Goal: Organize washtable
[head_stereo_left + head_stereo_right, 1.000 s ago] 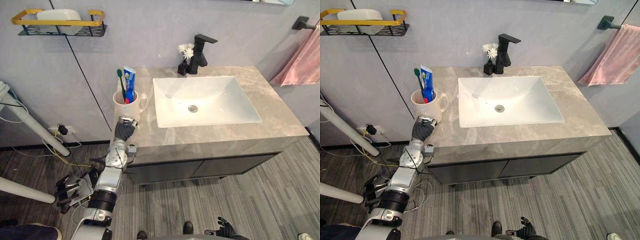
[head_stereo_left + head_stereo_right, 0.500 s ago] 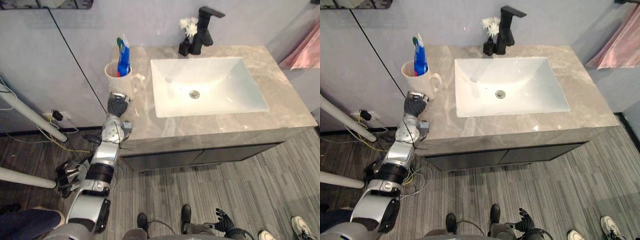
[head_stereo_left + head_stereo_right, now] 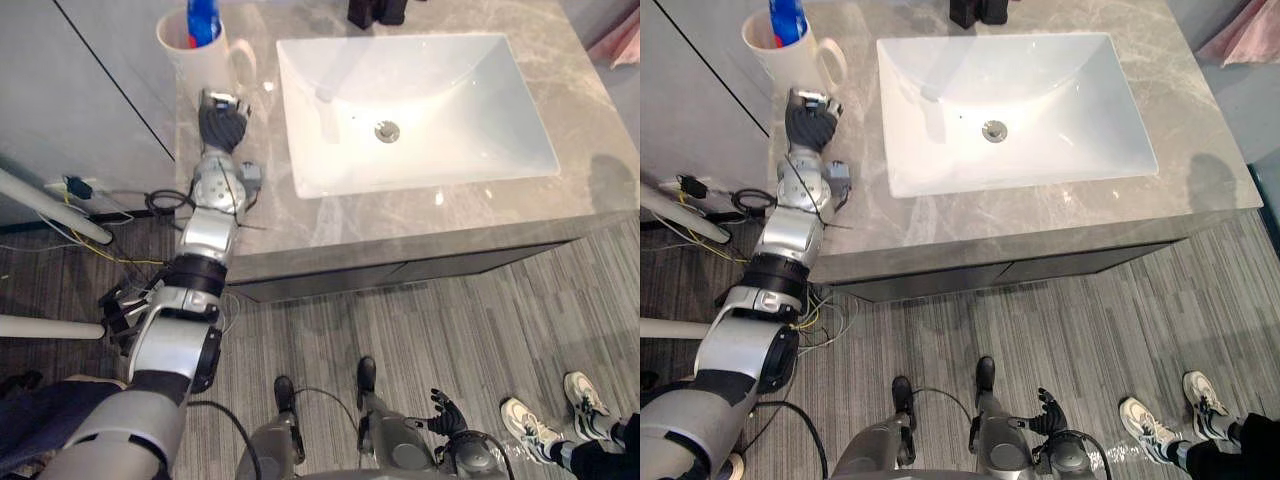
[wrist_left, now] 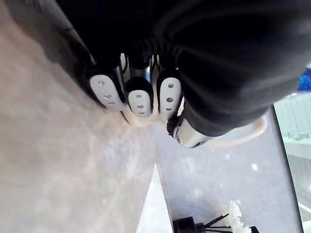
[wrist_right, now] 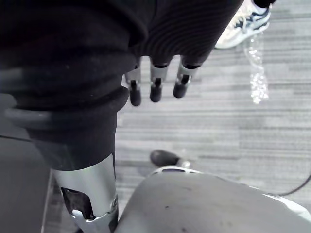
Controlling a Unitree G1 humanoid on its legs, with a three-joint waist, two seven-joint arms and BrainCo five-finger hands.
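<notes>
- Topping dark cabinets (image 3: 400,268), a grey marble countertop (image 3: 600,130) holds a white sink (image 3: 450,110); grey plank floor (image 3: 420,320) lies below.
- Cream mug (image 3: 195,62) with blue toothpaste (image 3: 203,20): counter's back left corner.
- Left hand (image 3: 222,122) just before it, fingers curled, gripping nothing.
- Right hand (image 5: 155,85) low, fingers loosely straight.

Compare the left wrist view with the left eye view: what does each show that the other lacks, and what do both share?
Left wrist view, not left eye view: the white flowers. Left eye view, not left wrist view: the drain, the floor, the right hand hanging low, and a person's shoes. Both: the left hand at the mug, the counter and the sink.
</notes>
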